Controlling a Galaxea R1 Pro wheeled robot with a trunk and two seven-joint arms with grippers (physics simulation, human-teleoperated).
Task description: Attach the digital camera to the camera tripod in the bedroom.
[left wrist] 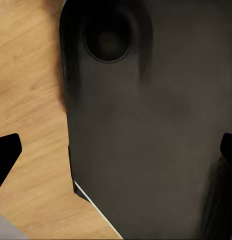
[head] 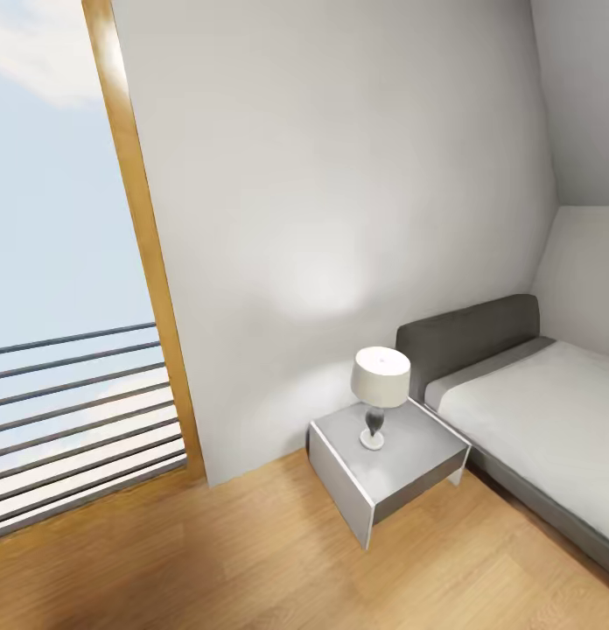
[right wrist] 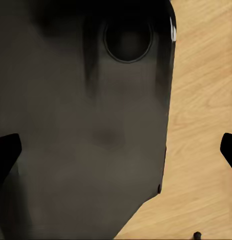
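My left gripper (left wrist: pixel 116 150) hangs low, pointing down at the floor. I see its two black fingertips (left wrist: pixel 7 152) far apart at the edges of the picture, with nothing between them, so it is wide and holds nothing. My right gripper (right wrist: pixel 116 150) is the same: its black fingertips (right wrist: pixel 6 152) are spread wide and it holds nothing too.

Just under both grippers is the big dark rounded base (left wrist: pixel 151 125) of my own body, with a round dimple in it. Past that is the light wooden plank floor (left wrist: pixel 31 75). I think my arms are tucked down like this because I am driving, and there is nothing to grab yet.

Farther out, in front of me, my head camera shows a corner of the bedroom. There is a small grey square bedside table (head: pixel 388 468) with a little lamp with a white round shade (head: pixel 381 376) standing on top. Touching the table, off to my right side, is a low bed with a grey headboard and a pale mattress (head: pixel 523 402). Off to my left side is a tall window with a wooden frame (head: pixel 143 236) and dark rails (head: pixel 77 411) outside.

The camera and the tripod are somewhere else, out of my sight. So I cannot tell where they are, which way they point, or how their long sides lie. I guess I must turn and look around the room first.
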